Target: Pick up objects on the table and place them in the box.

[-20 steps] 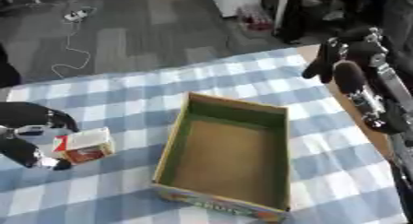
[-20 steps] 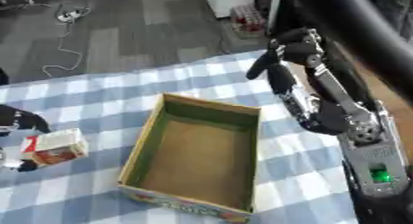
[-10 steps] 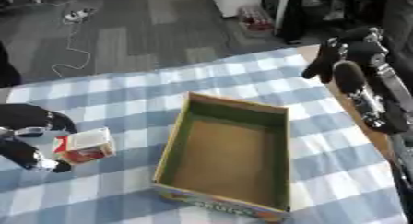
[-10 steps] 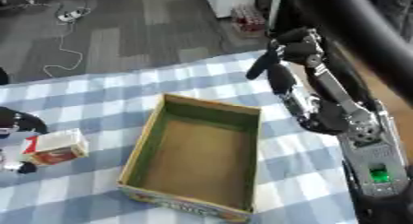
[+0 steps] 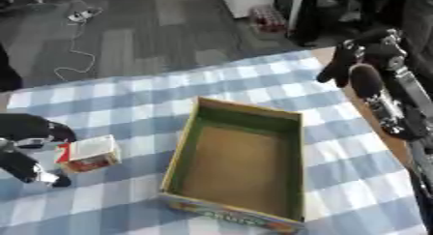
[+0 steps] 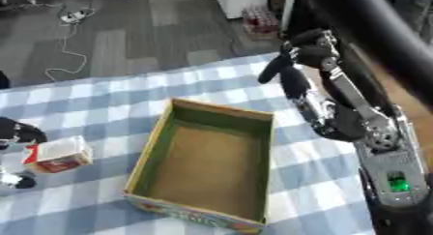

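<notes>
A small white and red carton (image 5: 88, 154) lies on the checked tablecloth at the left. My left hand (image 5: 30, 147) is around it, one black finger above it and another below, spread open at its left end. An open cardboard box (image 5: 239, 164) with green inner walls and a brown floor stands in the middle, with nothing inside. My right hand (image 6: 287, 67) hangs raised at the right above the table's far edge, fingers curled, holding nothing.
The blue and white checked cloth (image 5: 127, 91) covers the table. The table's bare wooden edge (image 5: 372, 127) shows at the right under my right forearm. Beyond the far edge lies grey floor with a white cable (image 5: 72, 45).
</notes>
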Tool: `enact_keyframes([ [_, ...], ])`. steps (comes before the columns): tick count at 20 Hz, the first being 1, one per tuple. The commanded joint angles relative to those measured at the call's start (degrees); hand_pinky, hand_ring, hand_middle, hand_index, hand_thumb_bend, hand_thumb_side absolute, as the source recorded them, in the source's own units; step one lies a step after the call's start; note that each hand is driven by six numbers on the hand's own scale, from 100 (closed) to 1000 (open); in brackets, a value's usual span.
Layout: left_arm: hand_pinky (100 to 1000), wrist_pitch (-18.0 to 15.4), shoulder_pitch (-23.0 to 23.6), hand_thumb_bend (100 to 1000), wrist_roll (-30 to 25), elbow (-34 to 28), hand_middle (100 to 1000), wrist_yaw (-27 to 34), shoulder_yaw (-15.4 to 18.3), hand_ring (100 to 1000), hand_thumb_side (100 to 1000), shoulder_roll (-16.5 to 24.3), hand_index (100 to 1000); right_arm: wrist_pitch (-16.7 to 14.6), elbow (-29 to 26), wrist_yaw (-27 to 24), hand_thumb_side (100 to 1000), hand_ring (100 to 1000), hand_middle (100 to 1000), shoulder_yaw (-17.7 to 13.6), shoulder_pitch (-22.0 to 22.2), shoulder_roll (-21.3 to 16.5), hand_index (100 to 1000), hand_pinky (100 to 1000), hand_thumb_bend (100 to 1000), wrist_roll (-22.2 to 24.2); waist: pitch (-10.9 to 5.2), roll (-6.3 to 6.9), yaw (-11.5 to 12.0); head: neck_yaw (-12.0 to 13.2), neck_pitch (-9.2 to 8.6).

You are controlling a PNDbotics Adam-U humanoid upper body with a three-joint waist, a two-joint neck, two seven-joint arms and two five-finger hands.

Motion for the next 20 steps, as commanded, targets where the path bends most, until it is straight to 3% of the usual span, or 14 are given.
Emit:
enact_keyframes([
  [1, 794, -0.5, -0.4, 441, 0.0, 0.0, 884, -1.1, 0.6, 820, 894, 1.0, 934, -0.1, -0.8, -0.2, 1000, 292, 295, -0.3, -0.6, -0.1, 569, 326, 100, -0.1, -0.47, 0.01, 0.1, 0.4, -0.55],
  [4, 781, -0.3, -0.3, 441, 0.1, 0.5, 880, -2.2, 0.6, 811, 831, 0.9, 934, -0.1, -0.8, -0.2, 1000, 292, 295, -0.3, -0.7, 0.0, 569, 326, 100, -0.1, -0.44, 0.0, 0.0, 0.3, -0.56],
  [7, 729, -0.1, -0.3, 400, 2.0, 0.6, 828, -2.8, 0.9, 751, 840, 0.6, 900, -0.1, -0.8, -0.3, 1000, 292, 295, -0.3, -0.7, 0.0, 569, 326, 100, -0.1, -0.41, -0.01, 0.0, 0.2, -0.67],
  [8, 673, -0.1, -0.3, 386, 3.4, 0.5, 789, -2.8, 1.0, 693, 857, 0.5, 873, -0.1, -0.8, -0.3, 1000, 292, 295, -0.4, -0.8, 0.0, 568, 326, 100, -0.1, -0.4, -0.03, -0.1, 0.2, -0.67],
  [9, 679, -0.1, -0.2, 385, 4.9, 0.5, 792, -2.9, 1.0, 699, 850, 0.4, 875, -0.1, -0.8, -0.3, 1000, 292, 295, -0.4, -0.8, 0.1, 568, 326, 100, -0.2, -0.39, -0.03, -0.1, 0.1, -0.67],
  [12, 659, -0.5, -0.1, 354, 9.4, 0.7, 775, -3.6, 0.9, 680, 955, 0.1, 855, -0.2, -0.8, -0.3, 1000, 292, 295, -0.4, -0.9, 0.1, 568, 326, 100, -0.2, -0.37, -0.04, -0.2, 0.1, -0.66],
  [15, 656, -0.5, -0.3, 338, 12.7, 1.2, 764, -4.8, 0.8, 672, 971, -0.4, 840, -0.2, -0.8, -0.3, 1000, 293, 295, -0.4, -0.9, 0.2, 568, 326, 100, -0.2, -0.38, -0.04, -0.3, 0.2, -0.62],
  [20, 671, -0.3, -0.4, 435, 15.4, 2.4, 763, -9.8, 0.2, 677, 866, -1.1, 837, -0.1, -0.8, -0.3, 1000, 293, 296, -0.4, -1.1, 0.3, 566, 326, 100, -0.2, -0.43, 0.02, -0.5, 0.3, -0.56],
])
